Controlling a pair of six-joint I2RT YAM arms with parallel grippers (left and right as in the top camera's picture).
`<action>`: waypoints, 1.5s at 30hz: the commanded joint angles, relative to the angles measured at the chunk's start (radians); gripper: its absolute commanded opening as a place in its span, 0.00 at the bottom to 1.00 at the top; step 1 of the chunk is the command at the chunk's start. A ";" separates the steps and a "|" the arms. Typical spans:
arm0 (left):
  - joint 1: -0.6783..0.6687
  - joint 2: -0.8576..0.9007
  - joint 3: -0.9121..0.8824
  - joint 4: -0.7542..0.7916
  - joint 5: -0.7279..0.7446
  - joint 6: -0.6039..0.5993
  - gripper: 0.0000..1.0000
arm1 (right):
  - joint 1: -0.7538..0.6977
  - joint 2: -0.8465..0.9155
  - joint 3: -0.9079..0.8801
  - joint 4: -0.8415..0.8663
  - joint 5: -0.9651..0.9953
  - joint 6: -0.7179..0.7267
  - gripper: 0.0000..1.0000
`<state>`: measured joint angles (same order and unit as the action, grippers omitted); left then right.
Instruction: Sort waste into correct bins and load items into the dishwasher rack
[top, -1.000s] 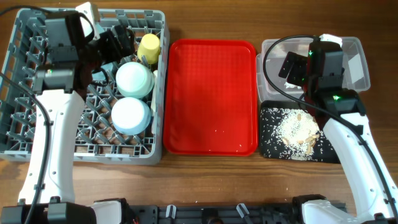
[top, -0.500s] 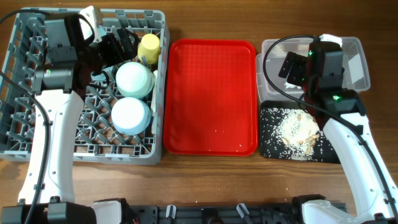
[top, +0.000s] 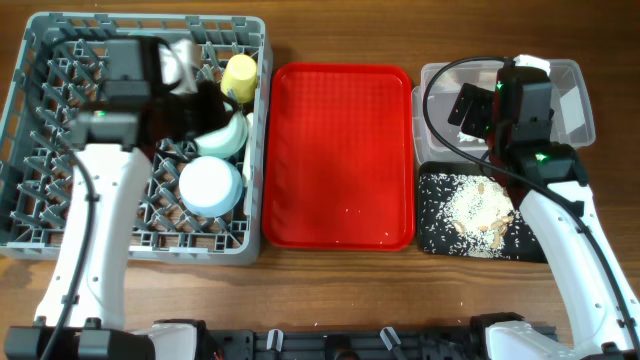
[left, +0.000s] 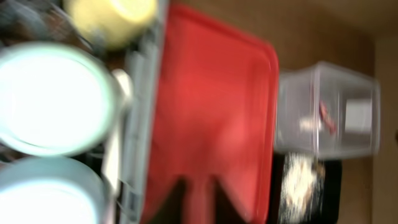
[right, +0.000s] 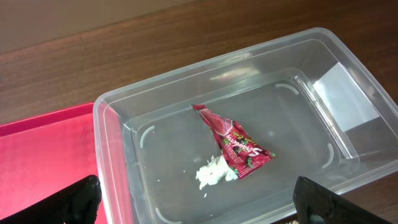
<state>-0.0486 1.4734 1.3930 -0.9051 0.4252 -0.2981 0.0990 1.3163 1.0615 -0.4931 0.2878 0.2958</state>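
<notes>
The grey dishwasher rack (top: 40, 200) holds a yellow cup (top: 239, 72) and two mint bowls, one bottom-up (top: 210, 185) and one partly under my arm (top: 230, 135). My left gripper (top: 205, 105) hangs over them. The left wrist view is blurred; there the gripper (left: 199, 186) has its fingers close together with only red tray showing between them. My right gripper (right: 202, 205) is open above the clear tub (right: 124, 118). A red-and-white wrapper (right: 236, 140) and a white tissue (right: 214, 171) lie in the tub. Beige scraps (top: 478, 210) sit in the black tray (top: 435, 215).
A flat red tray (top: 340, 150) lies between the rack and the two bins. The right arm's black cable (top: 440, 90) loops over the clear tub's left side. Wooden table shows along the front edge.
My left arm has swung right across the rack and its jaws have gone from open to nearly together. The upper mint bowl is now partly hidden. The right arm has not moved.
</notes>
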 joint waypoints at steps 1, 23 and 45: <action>-0.129 0.003 -0.059 -0.013 -0.126 -0.004 0.04 | -0.005 0.010 0.012 0.003 -0.009 -0.007 1.00; -0.290 0.159 -0.198 0.150 -0.609 -0.077 0.22 | -0.005 0.010 0.012 0.003 -0.009 -0.007 1.00; -0.308 0.262 -0.198 0.161 -0.639 -0.069 0.13 | -0.005 0.010 0.012 0.003 -0.009 -0.007 1.00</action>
<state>-0.3592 1.7061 1.2079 -0.7380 -0.1745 -0.3367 0.0990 1.3163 1.0615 -0.4931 0.2878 0.2958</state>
